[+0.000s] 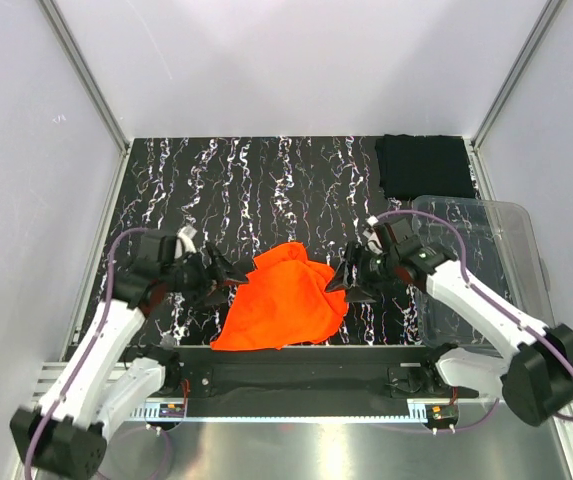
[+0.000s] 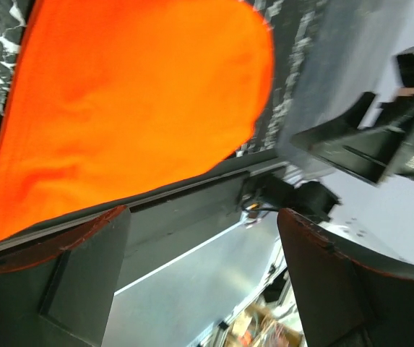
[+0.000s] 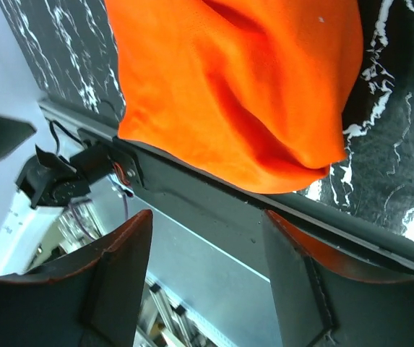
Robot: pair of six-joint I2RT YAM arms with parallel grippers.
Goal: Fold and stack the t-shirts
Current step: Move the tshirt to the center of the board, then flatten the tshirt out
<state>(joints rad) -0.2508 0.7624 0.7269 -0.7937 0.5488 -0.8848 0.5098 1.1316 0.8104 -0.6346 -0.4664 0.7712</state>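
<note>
The orange-red t-shirt lies crumpled at the near centre of the table, between the left gripper and right gripper, both spread wide and empty. The cloth is judged light and limp; grasp an outer hem. The black t-shirt lies folded far right. The adjacent clear plastic bin shows no contents.

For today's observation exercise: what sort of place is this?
Likely a robot lab test cell: white panel walls on aluminium rails, two white robot arms bolted at a black marbled table, a crumpled orange-red t-shirt between them.
</note>
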